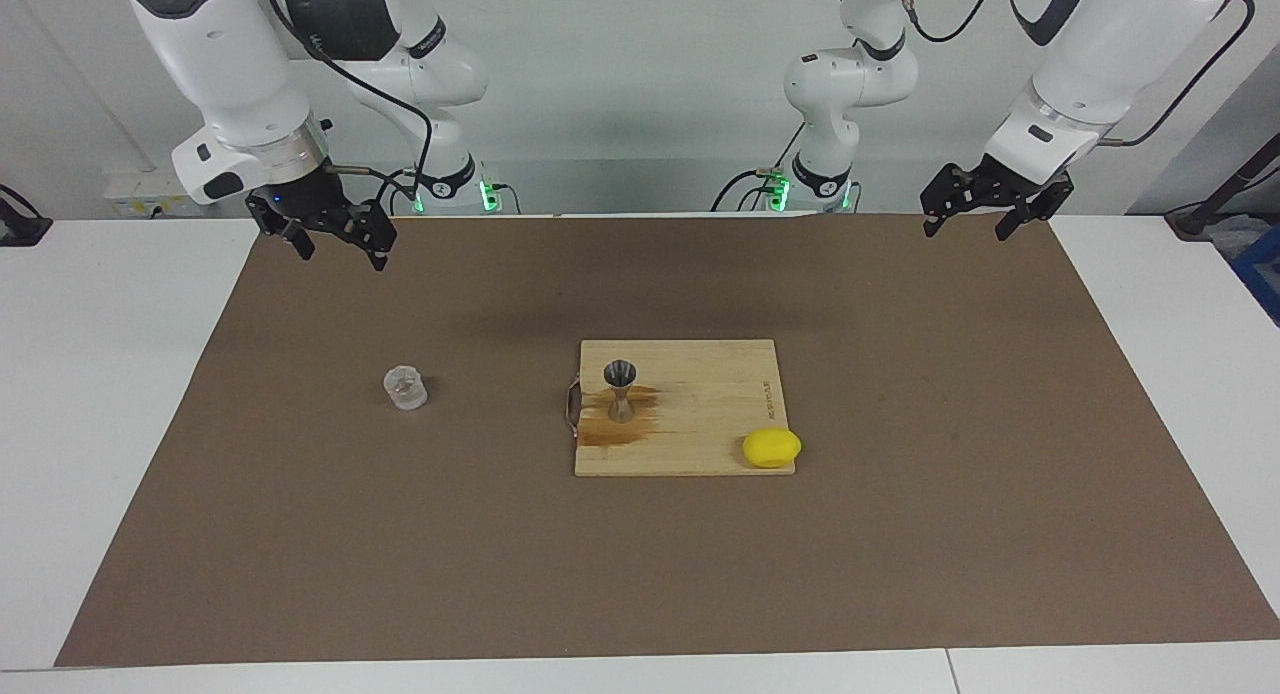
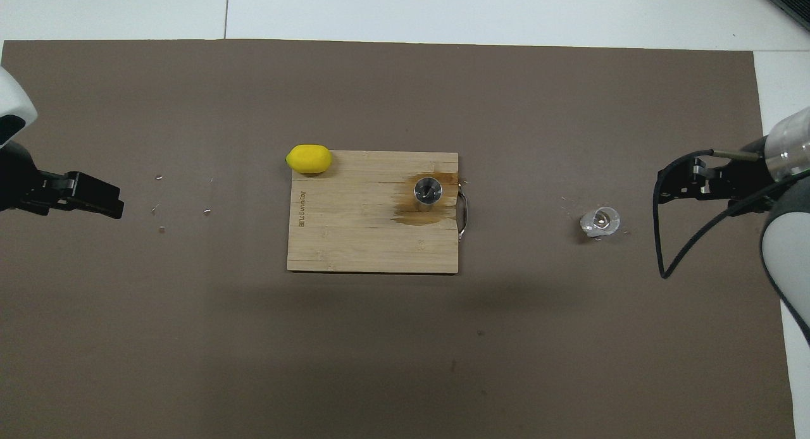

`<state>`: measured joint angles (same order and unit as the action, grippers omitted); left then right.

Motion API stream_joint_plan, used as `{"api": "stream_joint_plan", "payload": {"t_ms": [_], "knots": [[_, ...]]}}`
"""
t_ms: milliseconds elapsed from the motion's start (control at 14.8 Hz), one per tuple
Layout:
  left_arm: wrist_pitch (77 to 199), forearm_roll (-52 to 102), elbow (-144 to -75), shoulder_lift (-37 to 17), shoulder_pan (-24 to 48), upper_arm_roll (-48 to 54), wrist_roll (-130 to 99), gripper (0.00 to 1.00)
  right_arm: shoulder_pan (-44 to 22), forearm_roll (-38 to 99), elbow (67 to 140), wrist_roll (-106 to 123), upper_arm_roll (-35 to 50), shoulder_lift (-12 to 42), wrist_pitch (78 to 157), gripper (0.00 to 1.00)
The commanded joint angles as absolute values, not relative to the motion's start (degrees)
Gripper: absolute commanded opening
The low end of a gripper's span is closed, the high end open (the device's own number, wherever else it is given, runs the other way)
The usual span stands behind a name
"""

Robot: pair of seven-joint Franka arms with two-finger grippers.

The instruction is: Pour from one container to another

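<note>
The clear glass cup (image 1: 405, 388) stands upright on the brown mat toward the right arm's end; it also shows in the overhead view (image 2: 600, 222). The steel hourglass jigger (image 1: 620, 389) stands upright on the wooden cutting board (image 1: 700, 454), near the board's handle end, on a brown wet stain; from overhead its open top (image 2: 427, 191) shows. My right gripper (image 1: 340, 254) (image 2: 661, 187) is open and empty, raised over the mat, apart from the cup. My left gripper (image 1: 966, 230) is open and empty, raised over the mat at the left arm's end (image 2: 117, 206).
A yellow lemon (image 1: 771, 447) lies at the board's corner farthest from the robots, toward the left arm's end (image 2: 309, 159). The board (image 2: 354, 243) has a metal handle (image 2: 464, 216) on the side facing the cup. A brown mat (image 1: 640, 574) covers the white table.
</note>
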<state>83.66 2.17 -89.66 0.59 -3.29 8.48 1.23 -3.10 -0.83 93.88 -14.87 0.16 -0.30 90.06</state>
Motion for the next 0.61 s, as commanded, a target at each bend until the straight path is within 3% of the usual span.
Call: {"api": "stream_joint_plan", "payload": {"t_ms": [0,542], "knots": [[83.41,2.55,-90.79,1.67,-3.08,8.26,0.62,1.0,-2.81,0.44,94.92,-13.1,0.26,-1.23,89.91,0.99],[83.41,2.55,-90.79,1.67,-3.08,8.26,0.62,1.0,-2.64,1.14,94.92,-12.92,0.26,-1.23,89.74,1.0]]}}
